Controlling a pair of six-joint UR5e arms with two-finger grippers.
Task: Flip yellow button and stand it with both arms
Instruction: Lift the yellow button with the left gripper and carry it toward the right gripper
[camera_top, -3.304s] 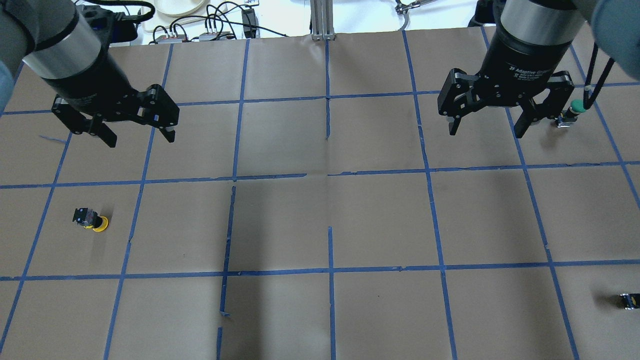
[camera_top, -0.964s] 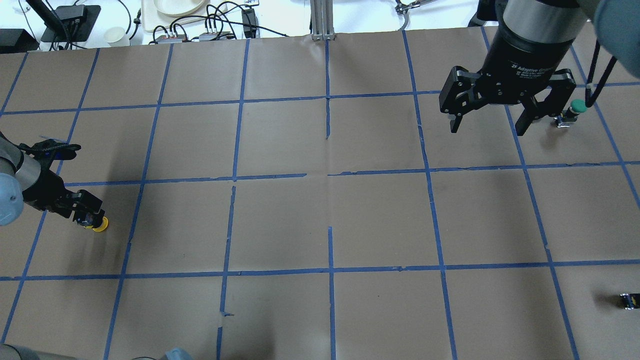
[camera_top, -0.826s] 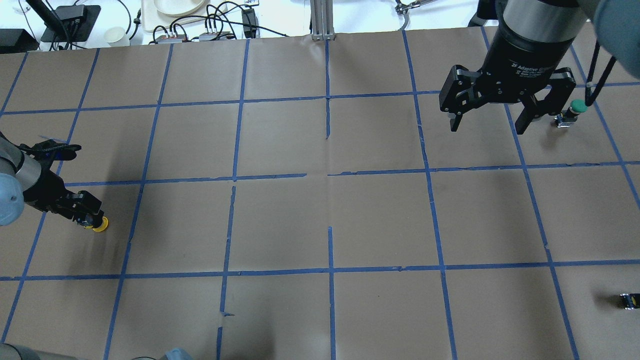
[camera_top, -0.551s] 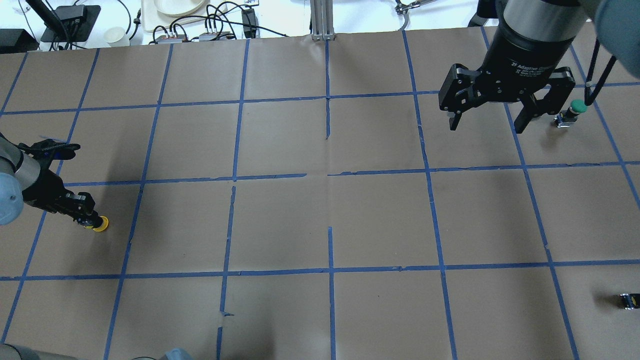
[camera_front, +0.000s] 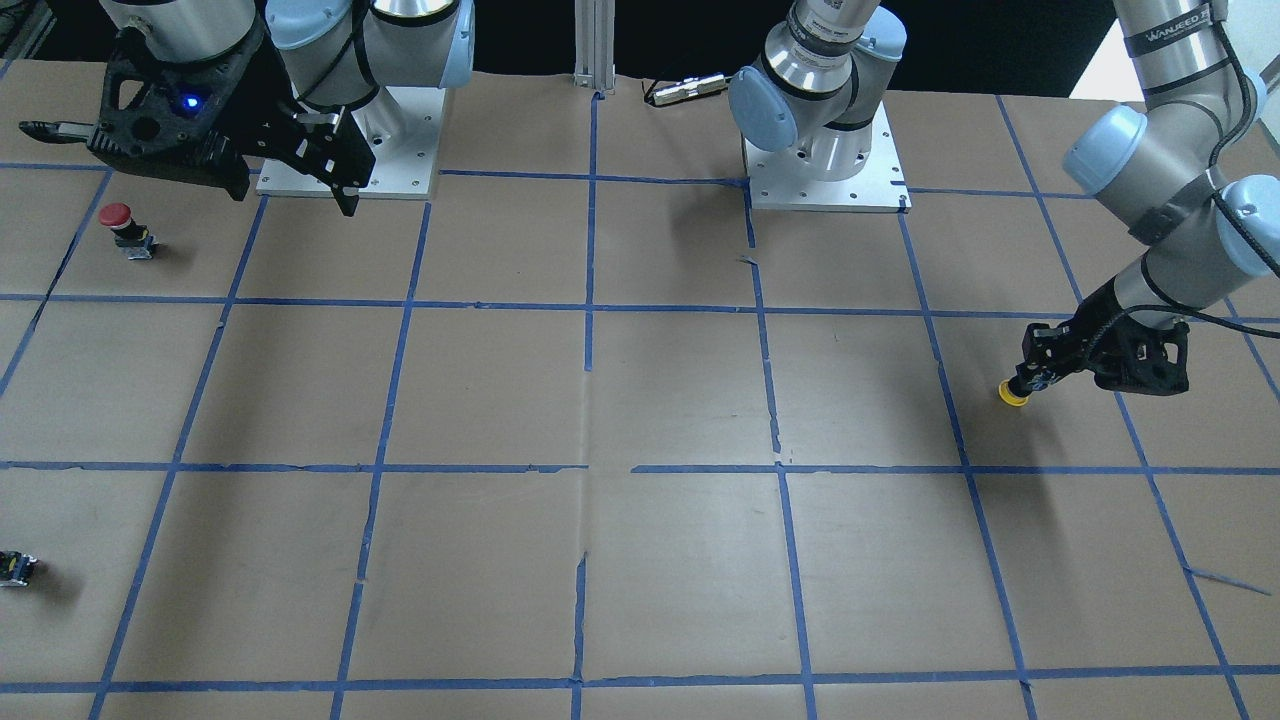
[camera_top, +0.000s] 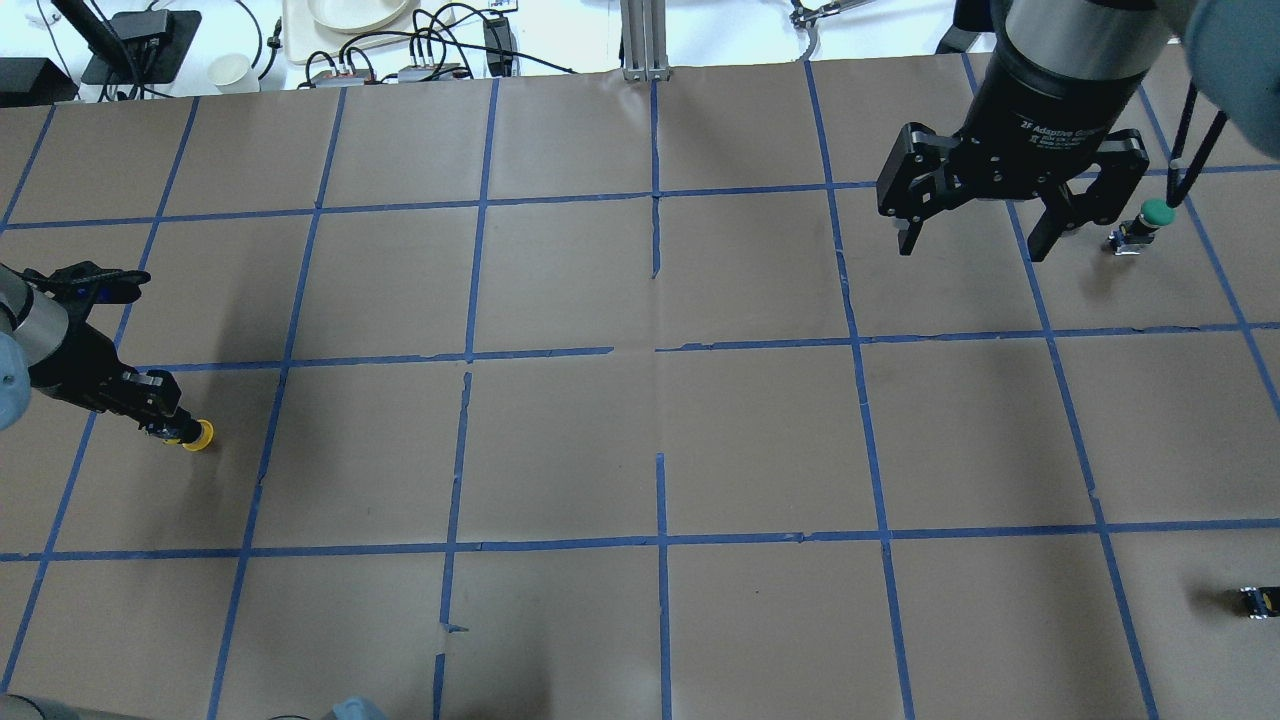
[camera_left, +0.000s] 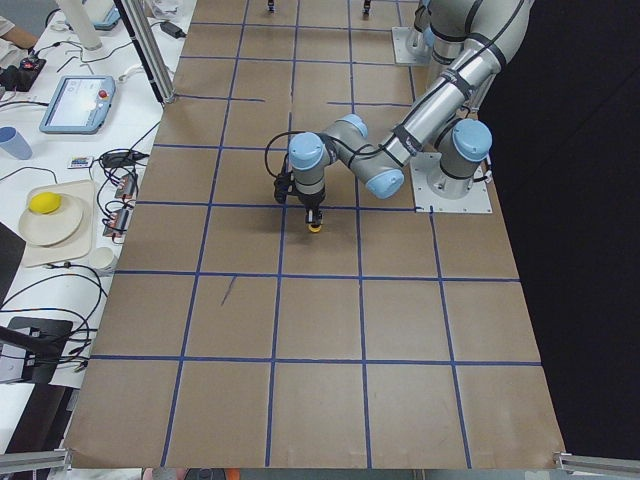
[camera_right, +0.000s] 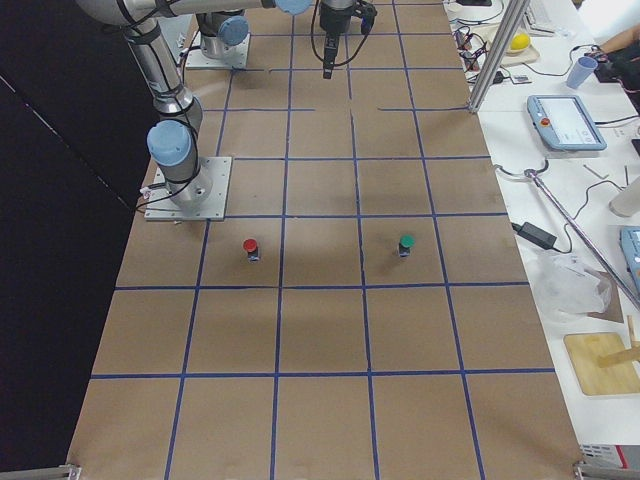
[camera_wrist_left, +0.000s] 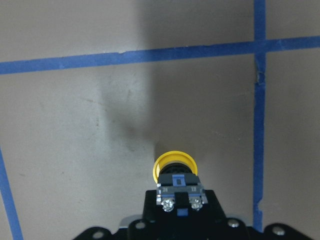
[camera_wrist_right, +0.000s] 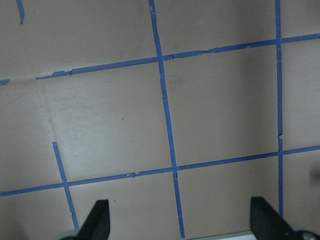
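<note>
Left gripper (camera_top: 165, 424) narrowed since a second ago, fingers now clamped on black body of yellow button (camera_top: 198, 435); button nudged slightly up-frame. Button at left edge of overhead view, mid-height, lying sideways, cap pointing away from gripper, low over brown paper (camera_top: 560, 450); contact with paper unclear. Right gripper (camera_top: 970, 250) barely shifted, upper right of overhead view, jaws spread wide, holding nothing. Green button (camera_top: 1155, 212) upright, right of it in frame. Small dark part (camera_top: 1258, 600) at lower right edge.

The left gripper (camera_top: 165, 427) covers the body of the yellow button (camera_top: 202, 436); cap side open.
</note>
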